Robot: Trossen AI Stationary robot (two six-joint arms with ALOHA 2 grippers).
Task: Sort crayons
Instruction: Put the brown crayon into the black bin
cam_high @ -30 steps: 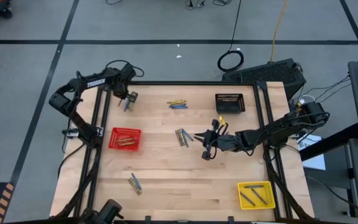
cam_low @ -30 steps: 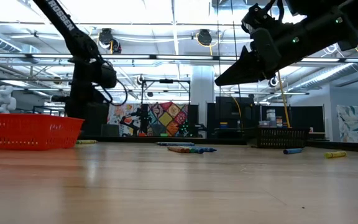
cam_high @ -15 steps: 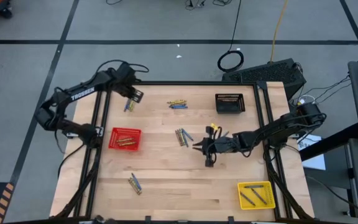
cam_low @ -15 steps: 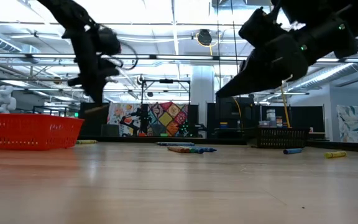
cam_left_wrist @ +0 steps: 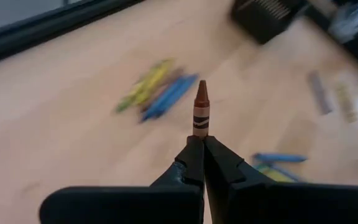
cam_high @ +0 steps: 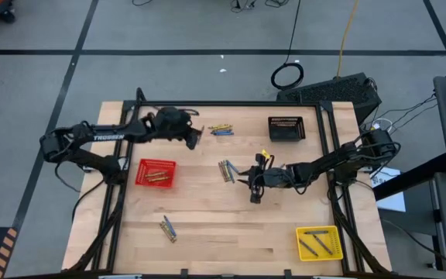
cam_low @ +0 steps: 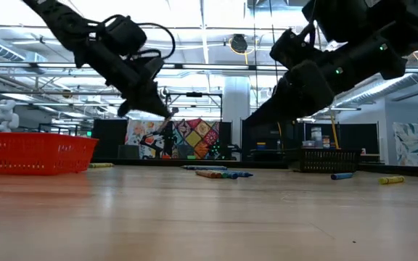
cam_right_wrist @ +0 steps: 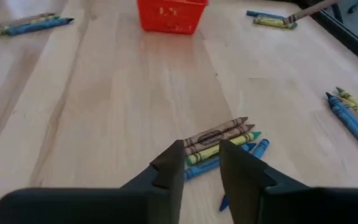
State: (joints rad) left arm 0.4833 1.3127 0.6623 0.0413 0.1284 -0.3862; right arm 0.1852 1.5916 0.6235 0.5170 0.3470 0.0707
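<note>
Left gripper (cam_left_wrist: 198,144) clamped on brown crayon (cam_left_wrist: 201,111), visible at wrist, right gripper (cam_right_wrist: 201,160) parted, empty, above center crayons (cam_right_wrist: 221,143)

red basket (cam_high: 156,172) left | black basket (cam_high: 286,129) far edge | yellow basket (cam_high: 318,242) near-right corner | wooden table (cam_high: 215,217)

Table crayons (cam_left_wrist: 160,93) blurred; black basket (cam_left_wrist: 267,14) cut off.

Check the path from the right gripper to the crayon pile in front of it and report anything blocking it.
Nothing visible blocks it. The right gripper, open, points at the crayon pile across bare table; the red basket sits well beyond.
</note>
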